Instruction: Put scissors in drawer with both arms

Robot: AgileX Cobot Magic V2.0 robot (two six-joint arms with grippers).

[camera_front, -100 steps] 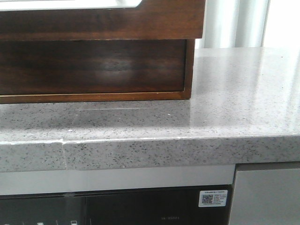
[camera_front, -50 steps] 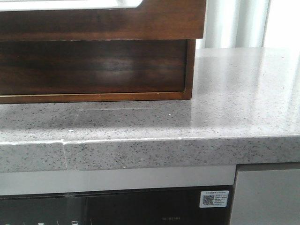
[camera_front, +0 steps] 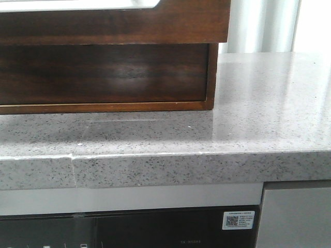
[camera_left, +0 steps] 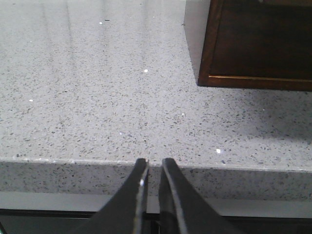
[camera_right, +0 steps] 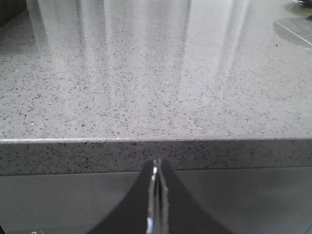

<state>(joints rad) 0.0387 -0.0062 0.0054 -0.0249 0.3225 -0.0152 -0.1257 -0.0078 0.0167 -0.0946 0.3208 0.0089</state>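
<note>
The drawer (camera_front: 114, 26) is the wide dark brown wooden front with white along its top edge, at the top left of the front view, jutting out over a recessed lower front (camera_front: 103, 72). The scissors are out of view. Neither arm shows in the front view. My left gripper (camera_left: 155, 162) hovers at the counter's front edge, its black fingers a thin slit apart with nothing between them. A corner of the wooden cabinet (camera_left: 258, 44) lies ahead of it to one side. My right gripper (camera_right: 157, 162) sits just below the counter edge, fingers pressed together and empty.
The speckled grey stone counter (camera_front: 258, 103) carries the cabinet and has a seam in its front edge (camera_front: 71, 157). Below it is a dark appliance panel with a white sticker (camera_front: 238, 219) and a grey cupboard door (camera_front: 295, 217).
The front view has drifted slightly, so cabinet, counter and sticker appear a little further right and lower. Nothing else has visibly moved.
</note>
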